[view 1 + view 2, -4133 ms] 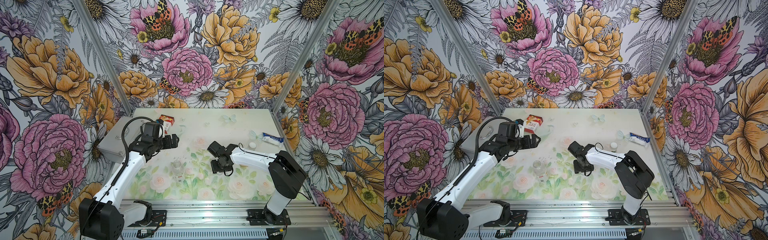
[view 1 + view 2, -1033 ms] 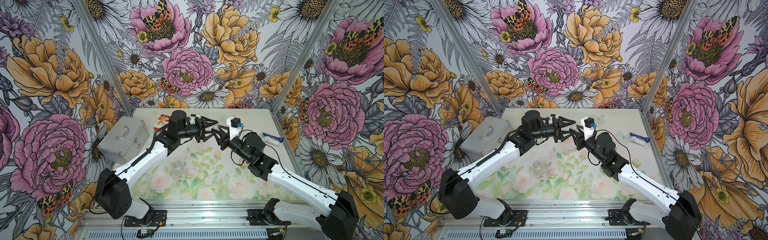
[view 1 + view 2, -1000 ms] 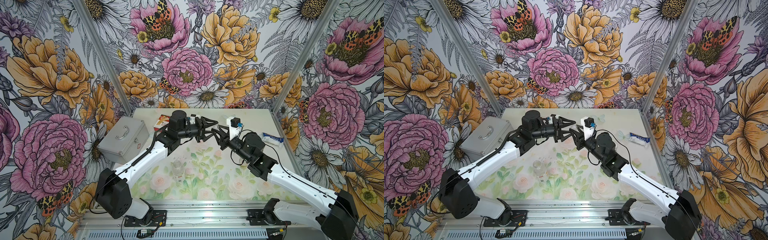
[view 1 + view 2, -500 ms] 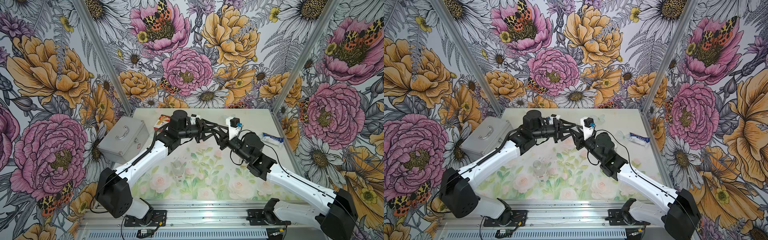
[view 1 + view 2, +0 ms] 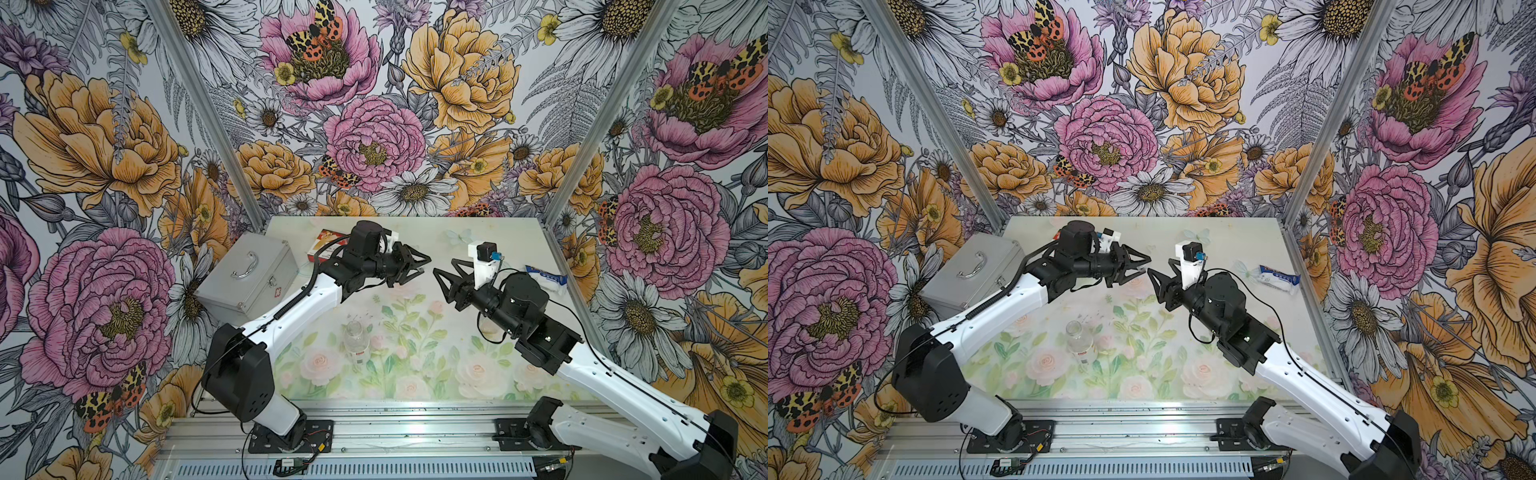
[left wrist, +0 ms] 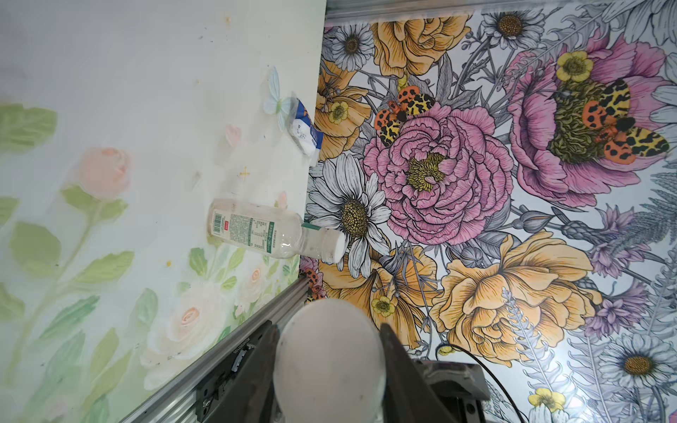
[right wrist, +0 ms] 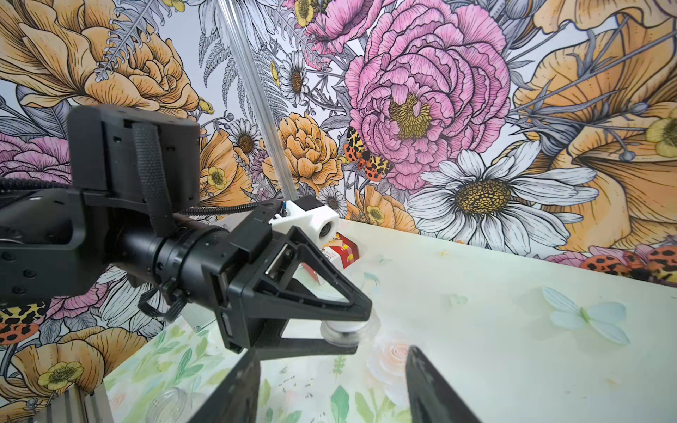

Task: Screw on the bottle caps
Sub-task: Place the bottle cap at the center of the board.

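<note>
My left gripper (image 5: 423, 266) (image 5: 1143, 267) hangs above the table's middle, shut on a white bottle cap (image 6: 329, 351) that fills the gap between its fingers in the left wrist view. The same cap (image 7: 346, 326) shows pinched at that gripper's tips in the right wrist view. My right gripper (image 5: 444, 269) (image 7: 329, 381) faces it a short way off, open and holding nothing. An uncapped clear bottle (image 5: 356, 337) (image 5: 1079, 337) stands towards the table's front, left of centre. A second bottle (image 6: 263, 232) with a white-and-green label stands near the right edge, a white cap (image 6: 331, 246) on its neck.
A grey metal case (image 5: 249, 278) sits at the table's left edge. A red-and-white box (image 5: 326, 245) lies at the back behind the left arm. A blue-and-white packet (image 5: 546, 280) lies by the right wall.
The right arm rose from the table and both arms met tip to tip. The left gripper closed on the cap, then the right gripper opened and drew back from it.
</note>
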